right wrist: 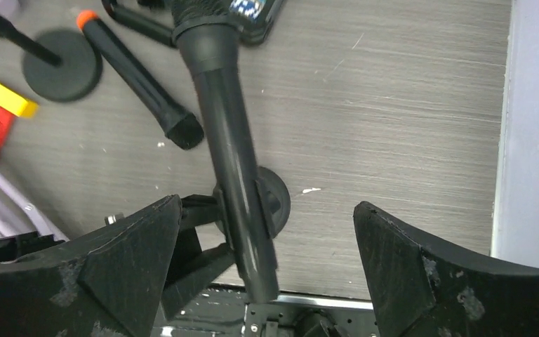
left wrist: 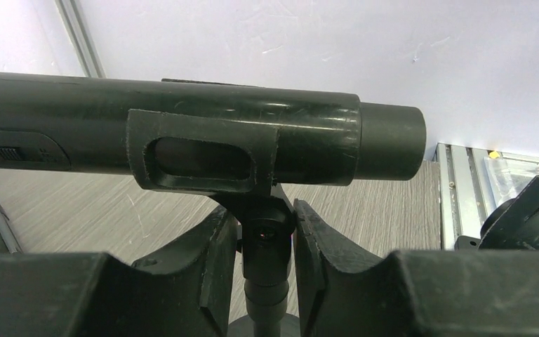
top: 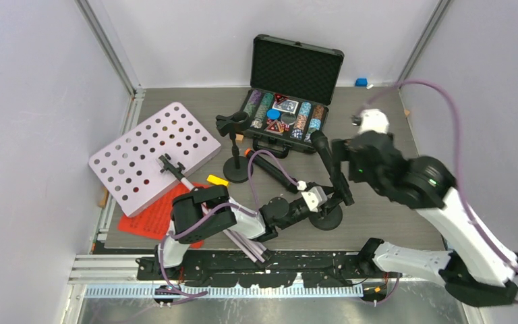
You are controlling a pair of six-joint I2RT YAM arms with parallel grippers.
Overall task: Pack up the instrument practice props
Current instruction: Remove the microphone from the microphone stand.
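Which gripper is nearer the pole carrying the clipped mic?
Left. The left gripper pinches the pole just under the clip; the right gripper hangs open over the microphone, off the pole.

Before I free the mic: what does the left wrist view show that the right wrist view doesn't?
Left wrist only: left pincer closed on the stand pole below the clip. Right wrist only: right pincer wide open, a loose microphone and second stand base on the table. Both: the clipped microphone.
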